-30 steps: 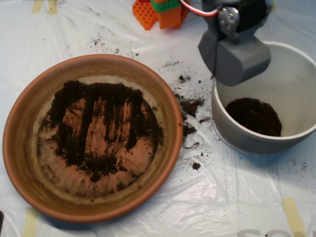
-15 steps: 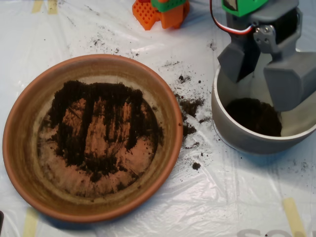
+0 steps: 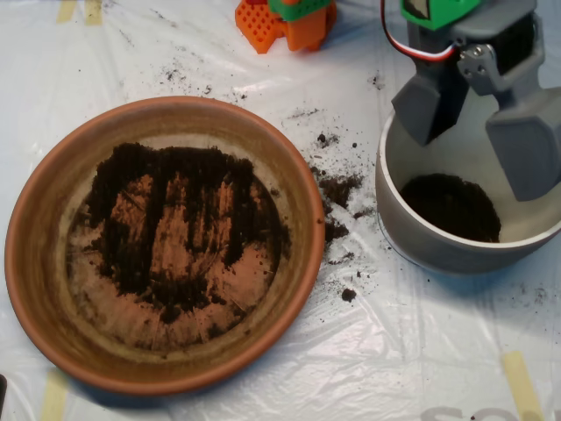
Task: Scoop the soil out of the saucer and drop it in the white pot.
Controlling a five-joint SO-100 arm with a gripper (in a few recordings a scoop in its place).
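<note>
Overhead view of the work surface. The grey clamshell scoop [image 3: 480, 145] hangs over the white pot [image 3: 412, 230] at upper right, its two halves spread wide apart: the left half stands above the pot's left rim, the right half above its right side, with the pot's interior visible between them. Compared with one second earlier, when the two halves were pressed together as a single closed shell over the pot's upper left rim, the scoop has opened and shifted to the right; over the last half second the halves have parted slightly further and shifted a little to the right in the frame. A mound of soil [image 3: 451, 206] lies on the pot's floor, unchanged in outline. The saucer [image 3: 35, 263] occupies the left half of the view, well apart from the scoop, and has not moved; a thin, streaked layer of soil covers its middle, with bare terracotta showing through in stripes. Loose crumbs are scattered on the white plastic sheet [image 3: 280, 368] between saucer and pot, in the same places as before. An orange and green block [image 3: 285, 19] sits at the top edge. Strips of yellowish tape [image 3: 524, 381] cross the sheet. Grey lettering at the bottom edge is cut off and cannot be read.
</note>
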